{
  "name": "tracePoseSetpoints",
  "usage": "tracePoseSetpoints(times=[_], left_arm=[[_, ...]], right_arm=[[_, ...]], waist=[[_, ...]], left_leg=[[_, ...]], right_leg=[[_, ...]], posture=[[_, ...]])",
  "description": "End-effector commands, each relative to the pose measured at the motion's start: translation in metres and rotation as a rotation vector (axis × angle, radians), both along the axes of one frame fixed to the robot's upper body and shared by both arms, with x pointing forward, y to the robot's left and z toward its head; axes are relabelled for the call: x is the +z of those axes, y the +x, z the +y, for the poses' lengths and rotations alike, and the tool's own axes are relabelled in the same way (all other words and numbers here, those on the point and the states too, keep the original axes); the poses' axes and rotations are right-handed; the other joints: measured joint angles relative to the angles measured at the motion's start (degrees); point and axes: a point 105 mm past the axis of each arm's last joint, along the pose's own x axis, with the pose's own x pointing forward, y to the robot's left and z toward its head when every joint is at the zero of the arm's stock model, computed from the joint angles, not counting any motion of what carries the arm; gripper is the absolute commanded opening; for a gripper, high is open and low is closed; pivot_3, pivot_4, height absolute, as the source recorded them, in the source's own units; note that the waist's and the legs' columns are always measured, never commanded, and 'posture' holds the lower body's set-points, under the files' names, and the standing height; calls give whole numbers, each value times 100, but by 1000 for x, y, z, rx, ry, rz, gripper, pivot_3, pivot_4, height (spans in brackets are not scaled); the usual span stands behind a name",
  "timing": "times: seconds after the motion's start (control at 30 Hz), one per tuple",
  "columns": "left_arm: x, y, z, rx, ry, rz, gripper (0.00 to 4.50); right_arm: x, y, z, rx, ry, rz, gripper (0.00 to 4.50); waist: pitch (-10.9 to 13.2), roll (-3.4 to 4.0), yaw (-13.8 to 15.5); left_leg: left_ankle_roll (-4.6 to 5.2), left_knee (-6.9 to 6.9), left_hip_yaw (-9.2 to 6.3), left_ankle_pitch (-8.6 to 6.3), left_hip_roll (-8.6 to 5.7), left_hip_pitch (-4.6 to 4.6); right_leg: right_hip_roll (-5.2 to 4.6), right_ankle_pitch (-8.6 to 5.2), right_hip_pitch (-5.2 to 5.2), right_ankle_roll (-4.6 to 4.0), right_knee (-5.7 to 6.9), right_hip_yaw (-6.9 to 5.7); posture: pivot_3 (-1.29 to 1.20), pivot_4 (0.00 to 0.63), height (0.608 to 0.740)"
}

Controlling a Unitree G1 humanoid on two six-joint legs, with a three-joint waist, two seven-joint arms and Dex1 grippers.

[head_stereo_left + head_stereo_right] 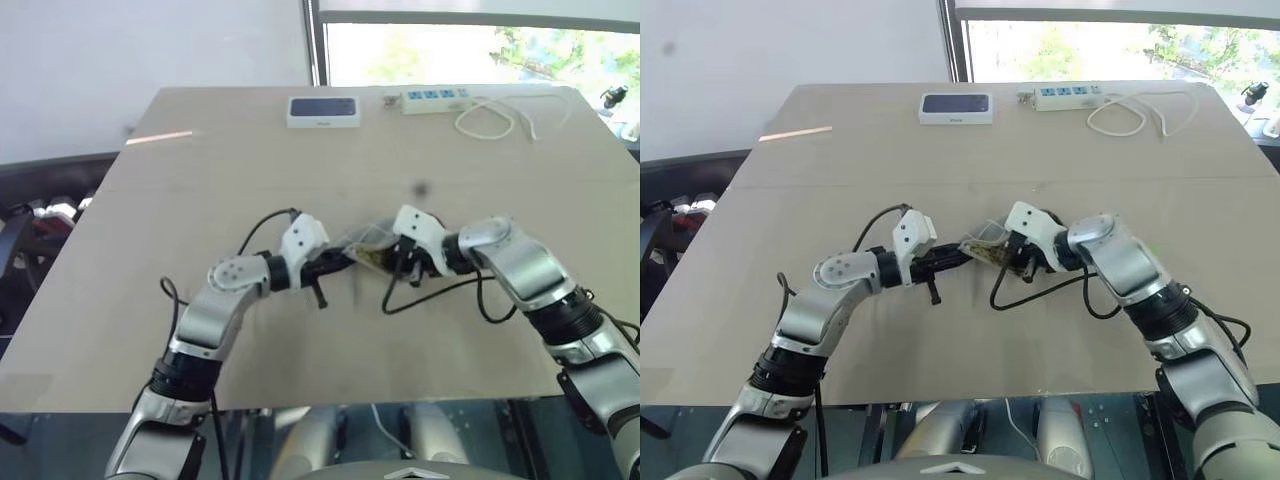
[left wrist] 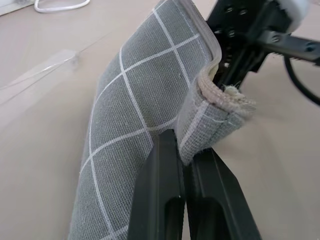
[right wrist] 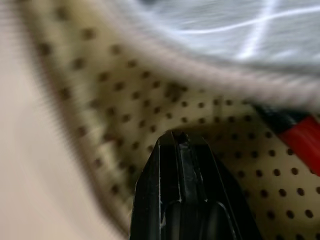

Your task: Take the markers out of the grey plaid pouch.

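Right wrist view: marker (image 3: 300,137) inside pouch (image 2: 145,100) (dotted lining).

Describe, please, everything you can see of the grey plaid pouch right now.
The grey plaid pouch is soft woven grey fabric with thin pale grid lines and a beige zipper edge. It is held up off the table between both arms, its mouth open. The left gripper pinches its edge. The right gripper is shut inside it, against a cream lining with dark dots, near a red-ended marker.
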Motion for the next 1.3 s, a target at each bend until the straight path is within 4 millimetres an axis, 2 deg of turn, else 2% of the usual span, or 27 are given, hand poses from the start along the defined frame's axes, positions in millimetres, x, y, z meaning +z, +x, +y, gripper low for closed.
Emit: tracePoseSetpoints(times=[0.03, 0.17, 0.33, 0.53, 0.8, 1.07, 1.3], left_arm=[[10, 2, -1, -12, -18, -34, 0], [14, 1, -5, -26, -78, 34, 0], [19, -6, -8, -62, -137, 141, 0], [20, -14, -11, -93, -169, 243, 0], [24, -19, -14, -132, -178, 321, 0], [29, -26, -17, -166, -170, 324, 0], [33, -34, -21, -196, -205, 394, 0]], right_arm=[[10, -5, 0, 15, 7, -31, 44], [22, 6, 4, 1, 38, -113, 44], [32, 9, 2, 30, -24, -191, 2145], [36, 13, -3, 112, -167, -305, 2145], [35, 10, -14, 255, -342, -339, 2145], [48, -2, -22, 334, -417, -326, 2145], [56, -10, -24, 390, -460, -319, 2145]], waist=[[0, 0, 1], [0, 0, -1], [1, -1, -5], [2, -2, -5], [3, -2, -3], [4, -4, -1], [5, -4, 2]], left_leg=[[0, 0, 0, 0, 0, 0], [0, 0, 0, 0, 0, 0], [0, 0, 0, 0, 0, -2], [0, 0, 1, 0, 0, -3], [0, 0, 1, 0, 0, -3], [0, 0, 1, 0, 0, -5], [0, 1, 1, 0, 1, -6]], right_leg=[[0, 0, 0, 0, 0, 0], [0, 0, 0, 0, 0, 0], [0, 0, -1, 0, 0, 0], [0, 0, -3, 0, 0, 0], [0, 0, -4, 0, -1, 0], [0, 0, -4, 0, -4, 1], [0, 0, -4, 0, -4, 1]], posture=[[0, 150, 738], [0, 150, 738], [0, 150, 738], [0, 150, 738], [0, 150, 738], [0, 150, 738], [0, 150, 738]])
